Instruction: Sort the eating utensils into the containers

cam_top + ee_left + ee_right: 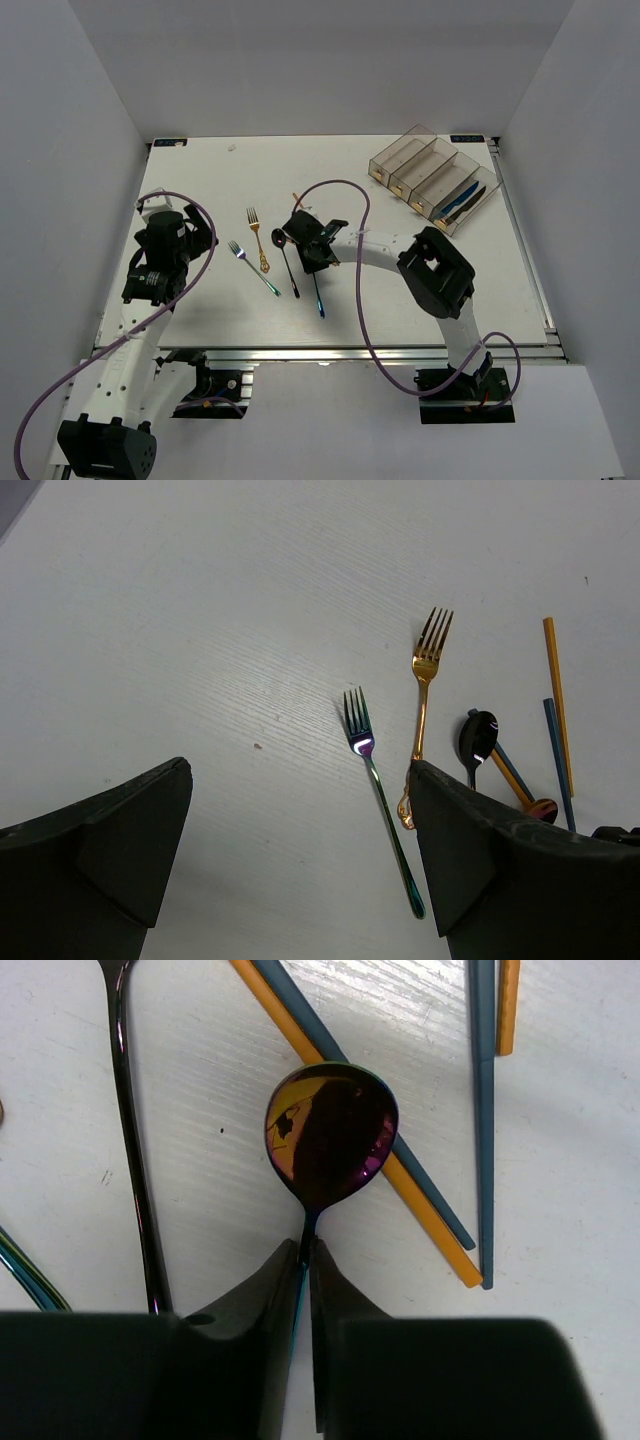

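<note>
My right gripper point(305, 1250) is shut on the thin neck of the purple spoon point(330, 1135), just below its bowl. The bowl lies over a gold chopstick point(430, 1225) and a dark blue chopstick point(483, 1110). A black spoon point(135, 1160) lies to the left. From above, my right gripper point(310, 240) is at mid-table, with the purple spoon's handle point(318, 295) trailing toward the near edge. My left gripper point(300, 768) hangs open over bare table, beside the silver-teal fork point(385, 810) and gold fork point(424, 680). The containers point(435, 180) stand at the back right.
A blue knife point(462, 197) lies in the bin nearest the right edge of the row. The black spoon point(288, 262), the teal fork point(254, 268) and the gold fork point(258, 240) lie between the two arms. A purple cable point(360, 300) loops over the right arm.
</note>
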You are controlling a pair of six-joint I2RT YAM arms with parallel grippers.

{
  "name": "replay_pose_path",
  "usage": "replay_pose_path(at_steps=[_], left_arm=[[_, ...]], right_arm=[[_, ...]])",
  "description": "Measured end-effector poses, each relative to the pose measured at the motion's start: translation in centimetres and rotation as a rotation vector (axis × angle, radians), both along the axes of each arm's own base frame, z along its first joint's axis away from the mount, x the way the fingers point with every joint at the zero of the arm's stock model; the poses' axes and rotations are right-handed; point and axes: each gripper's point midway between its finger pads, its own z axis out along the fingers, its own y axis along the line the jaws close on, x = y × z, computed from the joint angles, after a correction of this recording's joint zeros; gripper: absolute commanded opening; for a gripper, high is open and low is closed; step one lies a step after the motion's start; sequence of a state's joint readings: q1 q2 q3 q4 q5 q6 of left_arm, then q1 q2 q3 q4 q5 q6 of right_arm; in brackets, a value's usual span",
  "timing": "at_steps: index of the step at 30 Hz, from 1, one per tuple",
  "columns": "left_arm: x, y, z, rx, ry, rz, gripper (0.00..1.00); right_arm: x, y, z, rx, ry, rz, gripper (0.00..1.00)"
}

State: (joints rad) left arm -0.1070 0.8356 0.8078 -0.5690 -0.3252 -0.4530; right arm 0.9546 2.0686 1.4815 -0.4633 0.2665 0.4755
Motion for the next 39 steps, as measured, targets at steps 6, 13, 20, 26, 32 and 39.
replay_pose_path(at_steps=[6, 13, 20, 26, 32, 39], left_arm=[[0.0, 0.0, 0.2, -0.001, -0.006, 0.0, 0.98], [-0.1, 0.0, 0.3, -0.002, -0.013, -0.001, 0.98], [-0.1, 0.0, 0.4, -0.002, -0.015, 0.0, 0.98], [-0.2, 0.0, 0.6, -0.003, -0.024, 0.0, 0.98], [-0.2, 0.0, 0.6, -0.003, -0.024, -0.001, 0.98], [-0.2, 0.0, 0.5, -0.003, -0.021, -0.001, 0.98]], right_arm=[[-0.6, 0.3, -0.1, -0.012, -0.021, -0.009, 0.0], [-2.8, 1.4, 0.1, 0.049, 0.01, 0.033, 0.0], [-3.4, 1.2, 4.7, 0.203, 0.038, 0.057, 0.0], [5.7, -3.8, 13.0, 0.4, -0.111, -0.121, 0.0], [18.0, -18.9, 15.2, 0.418, -0.261, -0.539, 0.0], [28.2, -33.1, 16.1, 0.423, -0.393, -0.91, 0.0]])
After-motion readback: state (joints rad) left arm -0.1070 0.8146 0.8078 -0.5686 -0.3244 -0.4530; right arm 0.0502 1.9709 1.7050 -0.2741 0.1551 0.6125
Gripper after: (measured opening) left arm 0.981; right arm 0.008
